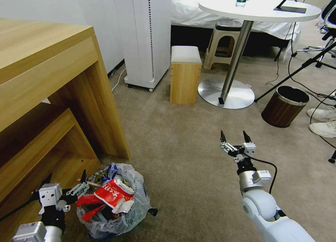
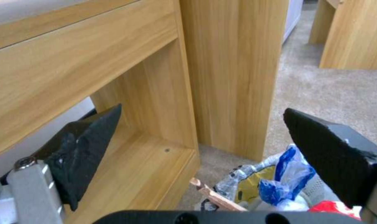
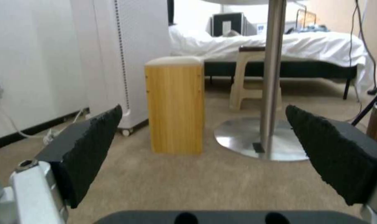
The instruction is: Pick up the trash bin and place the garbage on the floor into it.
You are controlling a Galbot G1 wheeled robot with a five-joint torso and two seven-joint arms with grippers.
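Observation:
The trash bin (image 1: 134, 208), lined with a crinkly translucent bag, stands on the beige carpet floor (image 1: 182, 158) beside the wooden desk. Garbage fills it: red wrappers (image 1: 113, 194), a blue-white wrapper (image 2: 287, 177) and a wooden stick (image 2: 215, 197). My left gripper (image 1: 65, 177) is open at the bin's left rim, between bin and desk; in the left wrist view the left gripper (image 2: 201, 109) has one finger (image 2: 325, 149) over the bin's contents. My right gripper (image 1: 233, 135) hangs open over bare carpet to the bin's right, and the right gripper (image 3: 203, 109) has nothing between its fingers.
A wooden desk (image 1: 52, 77) with open shelves stands at left. Behind are a white appliance (image 1: 147, 39), a wooden stool (image 1: 185, 74), a round table's steel base (image 1: 225, 93) and a brown wood-grain bin (image 1: 285, 105). Tripod legs, cables and a person's white shoes (image 1: 323, 121) are at right.

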